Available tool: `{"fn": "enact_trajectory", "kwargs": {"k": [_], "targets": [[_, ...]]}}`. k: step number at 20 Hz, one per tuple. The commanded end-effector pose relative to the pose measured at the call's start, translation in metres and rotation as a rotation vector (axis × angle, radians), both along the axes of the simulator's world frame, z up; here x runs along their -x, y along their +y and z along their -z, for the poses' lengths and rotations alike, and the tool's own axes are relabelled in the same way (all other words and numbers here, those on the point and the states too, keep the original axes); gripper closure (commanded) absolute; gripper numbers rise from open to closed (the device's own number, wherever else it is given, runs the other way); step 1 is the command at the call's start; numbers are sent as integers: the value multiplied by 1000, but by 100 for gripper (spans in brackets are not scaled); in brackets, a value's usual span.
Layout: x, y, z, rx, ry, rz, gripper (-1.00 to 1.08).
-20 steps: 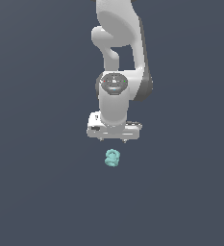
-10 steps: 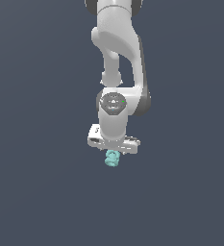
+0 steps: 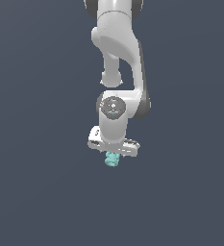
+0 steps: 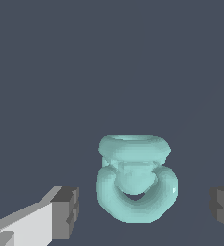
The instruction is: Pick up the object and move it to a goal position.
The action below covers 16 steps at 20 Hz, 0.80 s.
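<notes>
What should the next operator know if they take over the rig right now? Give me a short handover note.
Pincer: open, empty, its dark pads either side of the object with a gap on both sides.
Object: teal knobbly blob, lying on the dark surface directly beneath the arm; the exterior view shows it poking out just under the pincer body.
Done: the approach; the pincer is lined up around the blob.
Left: close on the blob, lift it, carry it to the goal. No goal marker shows in either view.
</notes>
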<state>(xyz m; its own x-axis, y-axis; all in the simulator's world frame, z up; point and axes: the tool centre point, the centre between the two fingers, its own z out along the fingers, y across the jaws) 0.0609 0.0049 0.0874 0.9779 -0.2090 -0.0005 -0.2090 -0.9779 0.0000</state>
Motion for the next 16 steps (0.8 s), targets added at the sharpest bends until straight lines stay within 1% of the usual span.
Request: {"fn": "enact_trajectory", "kwargs": {"k": [1,8,14,15,16], "targets": [[0,0,7,0,1,1,-92],[1,0,41,0,0,3,-92],[-1,0,48,0,0,4,-92],[-1,0,48,0,0,4,108],[-1,0,48,0,0,4,108]]}}
